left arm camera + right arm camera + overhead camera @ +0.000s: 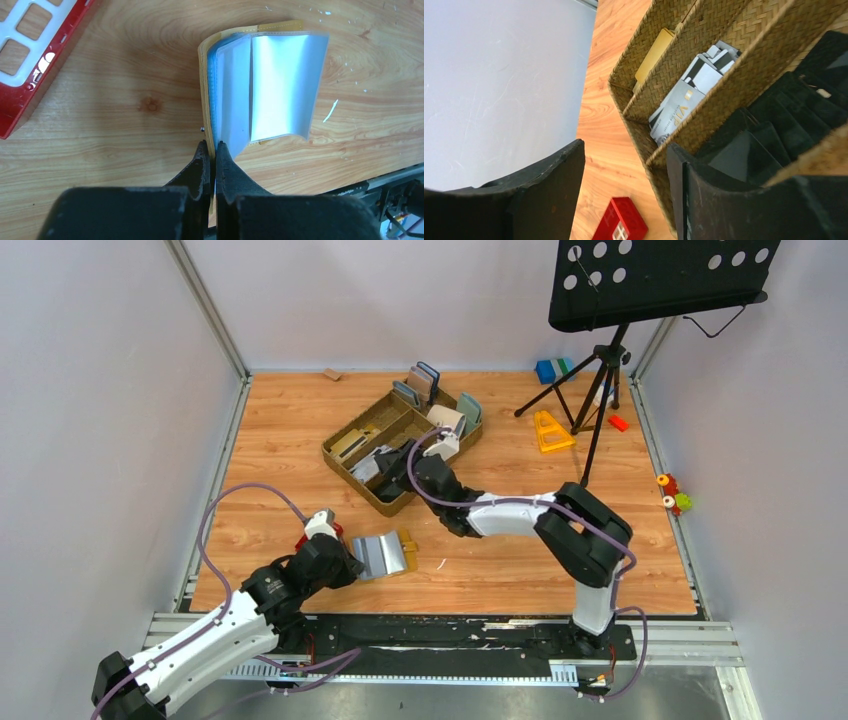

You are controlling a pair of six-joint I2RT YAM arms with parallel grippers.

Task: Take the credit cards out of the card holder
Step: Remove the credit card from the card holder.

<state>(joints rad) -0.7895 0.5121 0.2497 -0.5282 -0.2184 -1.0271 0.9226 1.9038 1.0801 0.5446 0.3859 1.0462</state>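
Note:
The card holder (408,552) is a mustard-yellow wallet lying open on the wooden table in front of the left arm. My left gripper (214,147) is shut on the edge of its yellow cover (204,95), and pale silvery-blue leaves (285,85) fan out to the right of the cover. My right gripper (625,147) hangs open and empty over the near-left corner of the woven tray (744,60). Several pale grey credit cards (679,107), one marked VIP, lie in the tray's middle compartment. From above, the right gripper (392,465) sits over the tray (345,465).
A small red basket (30,65) lies just left of the card holder. The tray also holds a yellow piece (654,55) and black items (774,130); upright wallets (428,380) stand at its far end. A music stand tripod (600,390) and a yellow triangle (550,430) stand at back right.

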